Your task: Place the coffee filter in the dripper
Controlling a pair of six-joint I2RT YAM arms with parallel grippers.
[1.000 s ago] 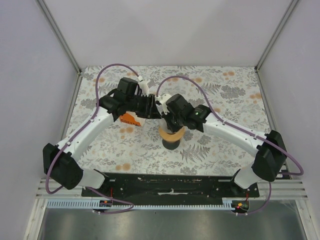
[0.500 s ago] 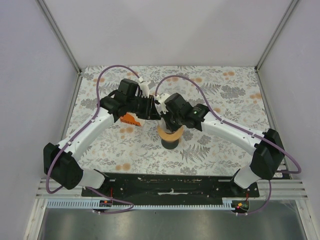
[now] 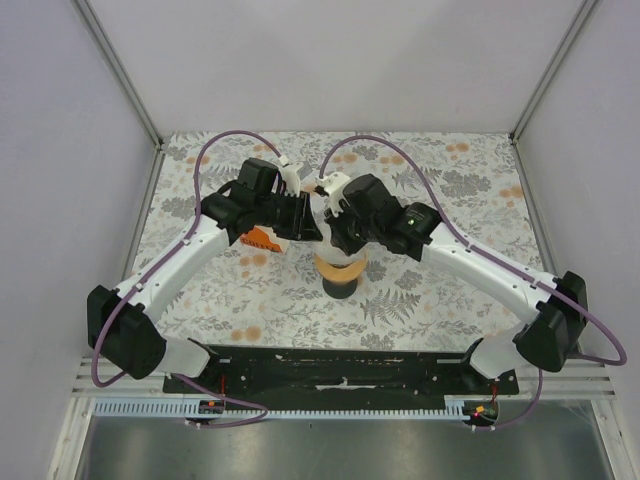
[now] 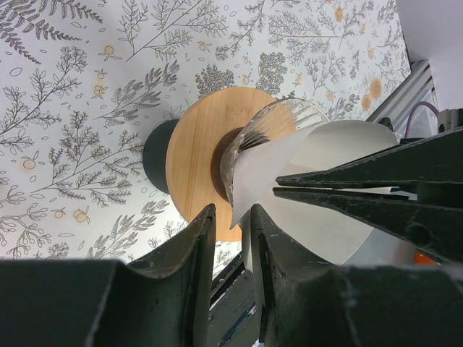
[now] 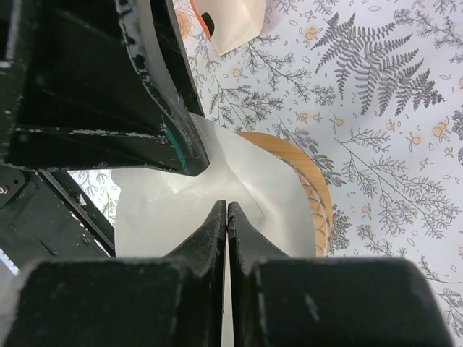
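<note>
The coffee filter (image 5: 239,188) is a thin white paper held up in the air, right over the dripper (image 4: 195,144). One end of the paper reaches the clear cup on top of the dripper. The paper is not sitting inside it.

The right fingers (image 5: 210,246) are pressed together and hold nothing. The left fingers (image 4: 195,253) are a little apart, and the edge of the paper is in the small gap between them.

The dripper has a round wooden ring and a black bottom. It stands near the middle of the desk (image 3: 450,290). An orange and white pack (image 3: 260,238) lies near it, toward the left edge.
</note>
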